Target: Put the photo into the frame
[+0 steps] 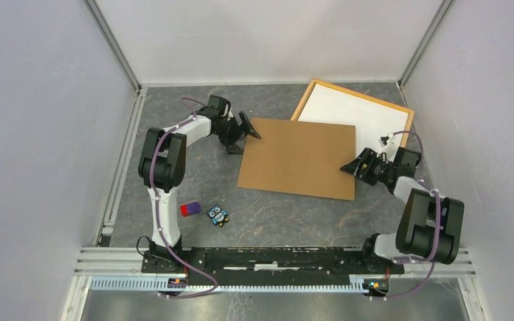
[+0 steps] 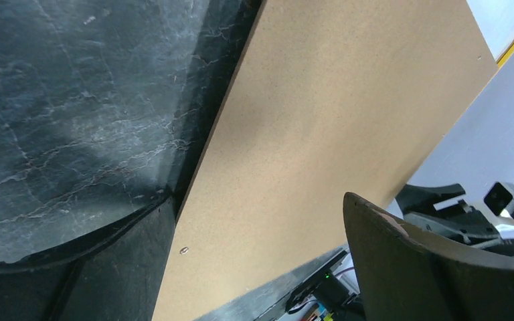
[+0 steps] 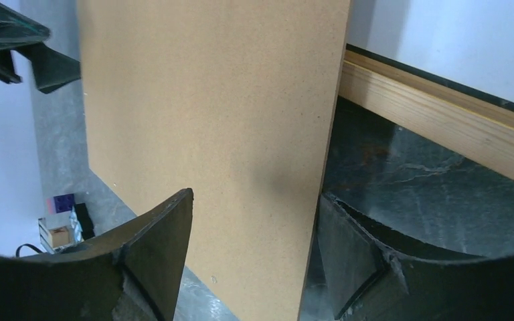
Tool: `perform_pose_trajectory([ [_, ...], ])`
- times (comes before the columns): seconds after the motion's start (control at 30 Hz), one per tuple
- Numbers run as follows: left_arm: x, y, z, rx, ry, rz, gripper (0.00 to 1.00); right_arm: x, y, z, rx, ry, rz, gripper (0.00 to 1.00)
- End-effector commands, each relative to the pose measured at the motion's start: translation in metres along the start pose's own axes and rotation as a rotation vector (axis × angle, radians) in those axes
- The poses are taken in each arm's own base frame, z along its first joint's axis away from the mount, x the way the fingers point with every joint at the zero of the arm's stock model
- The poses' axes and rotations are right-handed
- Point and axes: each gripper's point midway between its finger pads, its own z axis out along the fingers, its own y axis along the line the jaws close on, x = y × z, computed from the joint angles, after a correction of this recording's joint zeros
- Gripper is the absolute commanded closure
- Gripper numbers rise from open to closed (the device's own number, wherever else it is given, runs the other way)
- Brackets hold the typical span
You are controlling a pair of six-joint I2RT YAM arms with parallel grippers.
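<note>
Two claws of mine flank the board [image 1: 299, 157]. My left claw [image 1: 243, 136] hangs spread wide at its far-left corner, and I can see it touching nothing. My right claw [image 1: 351, 166] straddles its right edge, jaws apart, not pinching yet. The board's far-right corner overlaps the frame [image 1: 365, 96]. I take the white sheet inside for the photo [image 1: 358, 114], back up. So I judge the backing step is in hand: next I pinch the board's edge, lift, and square it over the frame. A block [image 1: 189, 209] and an owl toy [image 1: 218, 215] sit off the board's near-left corner, out of the way.
</note>
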Motion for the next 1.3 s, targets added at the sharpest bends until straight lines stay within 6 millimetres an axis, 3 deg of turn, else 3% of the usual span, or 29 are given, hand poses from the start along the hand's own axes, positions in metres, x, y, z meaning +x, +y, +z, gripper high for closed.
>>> perform_pose_trajectory([
  [0.0, 0.009, 0.002, 0.016, 0.008, 0.037, -0.033, 0.01, -0.019, 0.06, -0.019, -0.211, -0.066, -0.058, 0.3],
  [0.3, 0.01, -0.007, 0.013, 0.047, 0.048, -0.037, 0.01, -0.031, 0.105, -0.042, -0.301, -0.171, -0.032, 0.39],
  [0.53, 0.011, -0.016, 0.005, 0.076, 0.044, -0.02, 0.01, -0.023, 0.103, -0.033, -0.252, -0.119, -0.004, 0.55],
  [0.7, 0.01, -0.023, -0.002, 0.092, 0.03, -0.005, 0.01, -0.03, 0.107, -0.036, -0.224, -0.148, -0.009, 0.6],
  [0.8, 0.009, -0.029, -0.009, 0.101, 0.012, 0.018, 0.01, -0.037, 0.107, -0.038, -0.182, -0.153, -0.025, 0.71],
  [0.87, 0.009, -0.035, -0.016, 0.106, -0.005, 0.04, 0.01, -0.041, 0.106, -0.04, -0.138, -0.152, -0.029, 0.85],
  [0.93, 0.007, -0.042, -0.026, 0.106, -0.033, 0.069, 0.01, -0.049, 0.11, -0.044, -0.113, -0.159, -0.06, 0.99],
  [1.1, -0.005, -0.058, -0.064, 0.069, -0.15, 0.164, 0.0, -0.085, 0.137, -0.068, -0.107, -0.235, -0.185, 1.0],
  [1.27, -0.017, -0.087, -0.13, 0.056, -0.337, 0.276, 0.0, -0.127, 0.179, -0.093, -0.176, -0.348, -0.382, 1.0],
])
